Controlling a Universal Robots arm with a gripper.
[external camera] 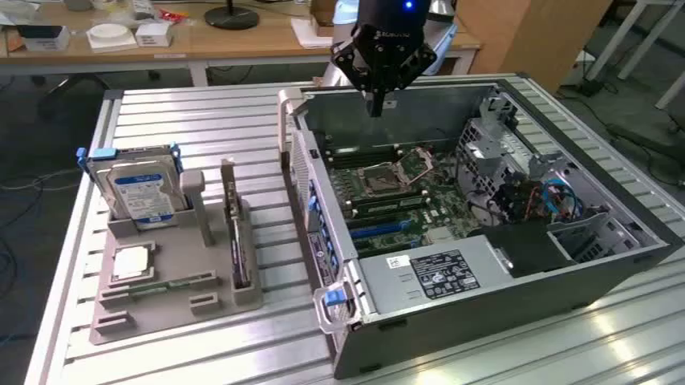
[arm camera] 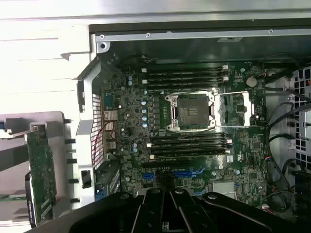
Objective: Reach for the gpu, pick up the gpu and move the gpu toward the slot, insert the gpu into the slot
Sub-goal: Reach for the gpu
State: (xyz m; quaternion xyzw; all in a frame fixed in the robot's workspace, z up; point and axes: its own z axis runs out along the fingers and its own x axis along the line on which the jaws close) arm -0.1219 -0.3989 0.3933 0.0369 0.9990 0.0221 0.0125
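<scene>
Now: black gripper hangs over open grey computer case, fingers pressed together, empty. Thin dark rectangular gpu card stands on edge in grey slotted holder beside case, probably so top edge is free for pinching.

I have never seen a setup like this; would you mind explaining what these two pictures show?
A robot arm hangs above an open computer case on a slatted metal table. One picture comes from a camera off the arm; the other from a camera on its wrist, looking down at the motherboard. Its jaws are shut and hold nothing. To the exterior view's left, a grey holder carries a hard drive and the gpu, a card standing on edge, untouched.
</scene>
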